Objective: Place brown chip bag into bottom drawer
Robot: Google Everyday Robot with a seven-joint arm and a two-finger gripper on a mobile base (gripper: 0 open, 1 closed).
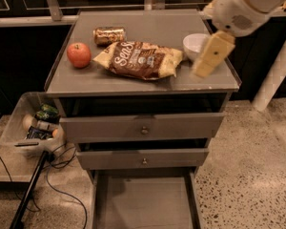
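The brown chip bag (140,60) lies flat in the middle of the grey cabinet top (157,25), with white script lettering and pale yellow ends. The bottom drawer (143,204) is pulled out at floor level and its flat grey floor is bare. My gripper (203,69), cream-coloured and pointing down, hangs over the right part of the cabinet top, just right of the bag and in front of the white bowl (194,43). It holds nothing that I can see.
A red apple (79,55) and a small gold can (109,35) sit left of and behind the bag. The two knobbed drawers (144,128) stand slightly ajar. A bin of items (31,125) and cables lie at lower left. A white post (276,70) stands at right.
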